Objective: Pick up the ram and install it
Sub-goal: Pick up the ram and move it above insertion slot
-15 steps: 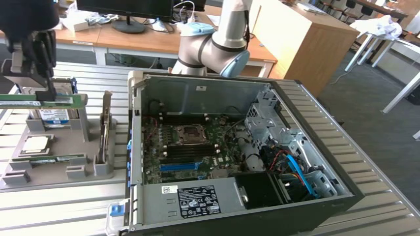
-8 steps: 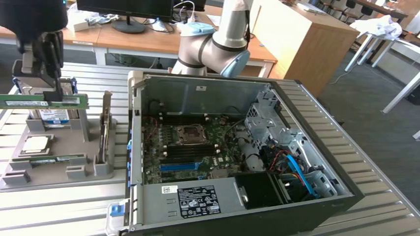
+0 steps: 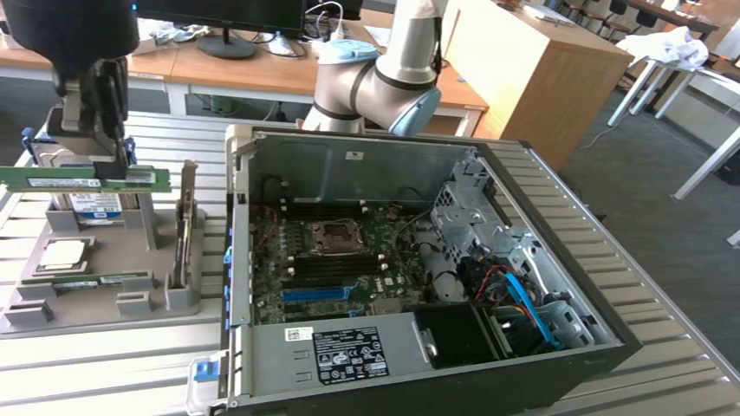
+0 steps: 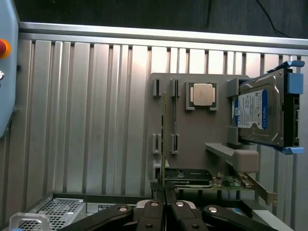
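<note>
Above tray point(image 3: 116, 250), tool point(image 3: 111, 165) grips ram point(image 3: 47, 179) (level).

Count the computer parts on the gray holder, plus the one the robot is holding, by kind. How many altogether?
Ram sticks: 2 (the ram in the gripper, a second ram stick on the gray holder)
Hard drive: 1
Processor chip: 1
Upright card: 1
Total: 5
</note>
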